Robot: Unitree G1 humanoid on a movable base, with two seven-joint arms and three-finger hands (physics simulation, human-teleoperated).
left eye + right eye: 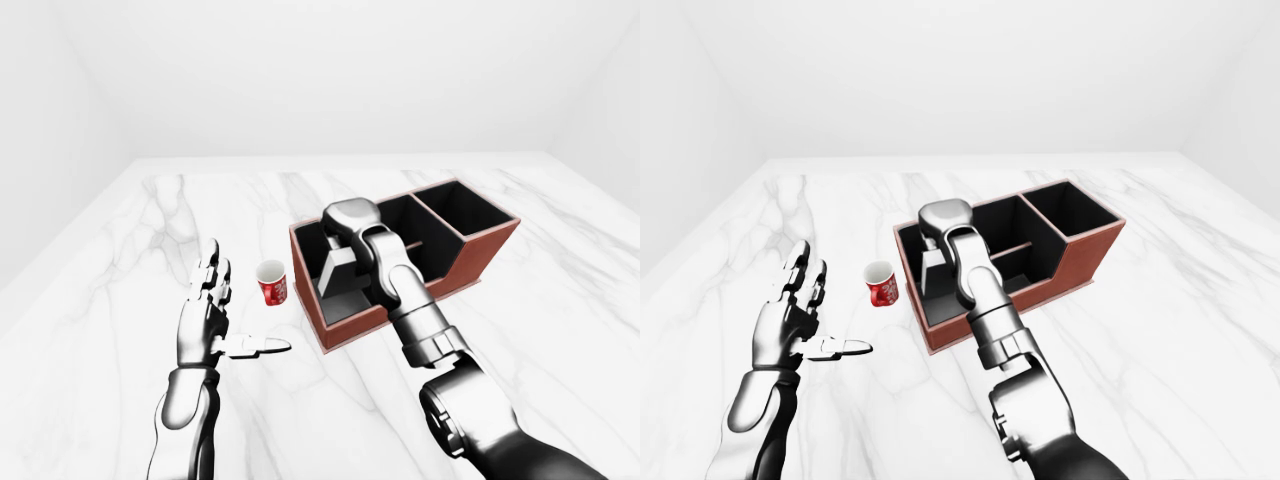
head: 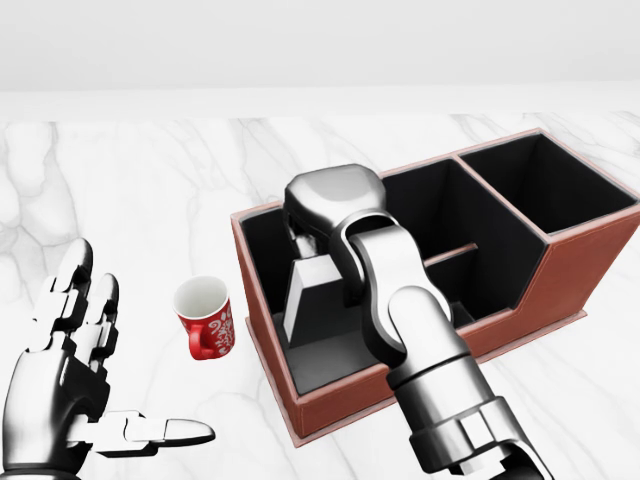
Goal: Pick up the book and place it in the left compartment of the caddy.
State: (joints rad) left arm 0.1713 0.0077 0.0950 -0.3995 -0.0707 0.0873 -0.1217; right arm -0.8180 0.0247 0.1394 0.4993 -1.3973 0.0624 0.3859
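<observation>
While the book hangs only partly lowered, these are the spots to watch, nearest first.

Left hand: fingers spread, thumb stuck out sideways, holding nothing, hovering over the marble table at the lower left of the head view. It lies well apart from everything else, so it looks harmless where it is.

Red cup: upright on the table just beside the caddy's left wall, not touching it. If the caddy gets shoved leftward, the cup is likely the first thing to be knocked over.

Right forearm: crosses the caddy's near rim from the bottom of the head view. Leaning on that rim could drag or tip the whole caddy.

Book: a grey slab standing tilted inside the left compartment, top end up under the hand, lower end down near the compartment floor. Whether it touches the floor or a wall I cannot tell.

Right hand: sits above the left compartment with its fingers reaching down around the book's top. The bulky wrist housing hides the fingertips, so I cannot tell whether they are pinching the book or have let go.

Risk on release: let go at this tilt, the book may slap down, lean on the wall, or catch a corner on the rim.

Risk on withdrawal: fingers lifting out in so tight a space could snag the book and pull it up again.

Right compartments: dark, and far from the action.
</observation>
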